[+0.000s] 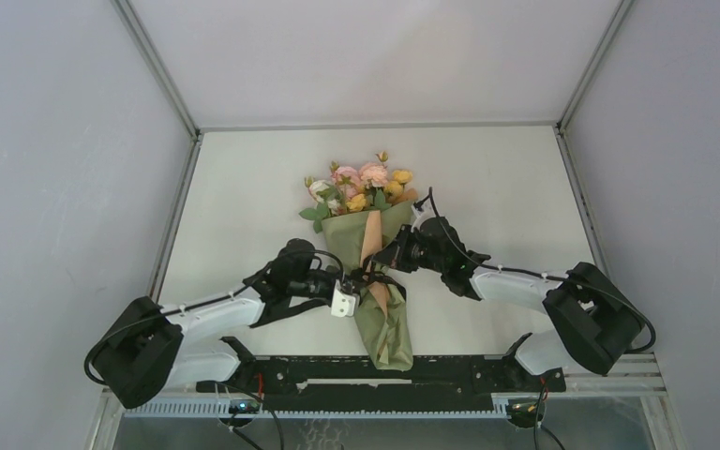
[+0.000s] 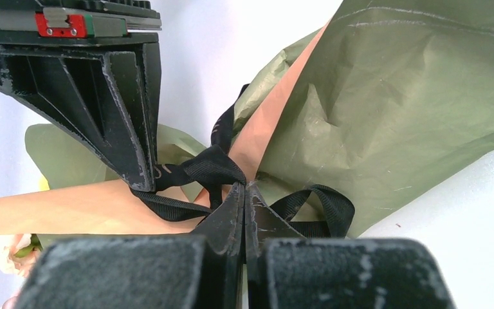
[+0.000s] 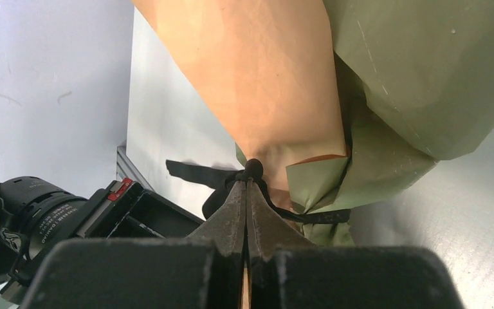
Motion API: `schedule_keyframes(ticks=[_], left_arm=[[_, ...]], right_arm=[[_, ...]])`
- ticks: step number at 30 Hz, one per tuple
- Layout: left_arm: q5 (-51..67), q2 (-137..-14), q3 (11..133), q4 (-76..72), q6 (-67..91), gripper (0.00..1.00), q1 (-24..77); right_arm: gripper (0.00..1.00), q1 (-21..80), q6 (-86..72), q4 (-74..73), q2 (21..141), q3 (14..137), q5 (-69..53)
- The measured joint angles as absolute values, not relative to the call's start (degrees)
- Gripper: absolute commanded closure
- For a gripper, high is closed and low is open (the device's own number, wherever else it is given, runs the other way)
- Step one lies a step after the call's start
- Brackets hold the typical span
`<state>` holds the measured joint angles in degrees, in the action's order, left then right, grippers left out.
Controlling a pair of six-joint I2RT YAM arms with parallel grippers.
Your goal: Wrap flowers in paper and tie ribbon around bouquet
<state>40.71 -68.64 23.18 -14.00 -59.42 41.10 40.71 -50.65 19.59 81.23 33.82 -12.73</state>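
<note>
While both arms meet at its waist, the bouquet (image 1: 386,330) lies in the middle of the worktop (image 1: 506,187). The flowers (image 1: 364,183) point toward the far edge and the narrow tail of the cone toward the near edge. The paper (image 2: 411,96) is wrapped round, olive face out, with the tan-orange strip (image 3: 257,77) showing along the overlap.

The ribbon (image 2: 209,168) circles the waist and is crossed into a knot, with one loop standing loose beside it. The right gripper (image 3: 249,177) is clenched, and a small black nub of ribbon shows pinched at its very tips. The left gripper (image 2: 245,190) is also clenched, its tips buried in the ribbon crossing; whether a strand is actually caught between them cannot be made out.

The tie looks formed but not snug, so tightening is probably the step in hand. Several things could go wrong from here:

- The right gripper's hold sits at the very tips, so a sharp tug could let the thin, floppy strip slide out.
- If only one side truly holds a strand, pulling would drag the whole bouquet across the worktop and not cinch the knot.
- A pull angled toward the near edge could walk the band down the tapering cone, slackening it and letting the overlap spring open.
- The fingers work very close together, so they may knock each other or crease the paper.
</note>
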Motion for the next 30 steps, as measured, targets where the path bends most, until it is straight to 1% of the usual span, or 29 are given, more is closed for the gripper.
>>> schedule_keyframes(ticks=[6,8,10,12,14,16,18,21,24,28,29,30], left_arm=[[40.82,-65.06,23.35,-11.62,-56.6,0.56,41.08],[41.06,-62.43,23.88,-8.62,-54.74,0.47,41.06],[41.25,-60.31,25.12,-4.75,-50.02,0.42,40.88],[41.01,-59.05,26.46,-2.26,-42.13,0.39,40.69],[39.03,-58.26,27.44,-1.72,-29.74,0.34,40.47],[34.35,-57.98,27.66,-1.93,-17.15,0.29,40.45],[28.58,-58.0,27.66,-1.48,-5.17,0.26,40.36],[23.16,-58.26,27.62,-0.91,7.46,0.22,40.32],[20.56,-59.72,27.46,-0.95,14.06,0.22,40.51],[19.46,-63.09,26.28,-1.45,18.7,0.23,40.6],[19.46,-63.48,25.82,-1.5,19.29,0.24,40.66],[19.46,-63.79,25.39,-1.56,19.73,0.29,40.71]], right_arm=[[1.0,40.58,-49.5,18.92,80.55,33.82,-12.75],[1.0,40.58,-49.34,18.81,80.55,33.82,-12.75],[1.0,40.6,-49.19,18.68,80.55,33.82,-12.71],[1.0,40.8,-49.08,18.37,80.47,33.82,-12.53],[1.0,41.04,-48.9,18.17,80.31,33.82,-12.32],[1.0,41.23,-48.77,18.17,80.18,33.82,-12.1],[1.0,41.45,-48.71,18.15,80.12,33.82,-12.05],[1.0,41.8,-48.69,18.13,80.05,33.82,-11.86],[1.0,42.0,-48.69,18.13,79.96,33.82,-11.55],[1.0,42.09,-48.69,18.11,79.9,33.82,-11.11],[1.0,42.11,-48.66,18.11,79.9,33.82,-11.0],[1.0,42.11,-48.66,18.06,79.9,33.82,-10.98]])
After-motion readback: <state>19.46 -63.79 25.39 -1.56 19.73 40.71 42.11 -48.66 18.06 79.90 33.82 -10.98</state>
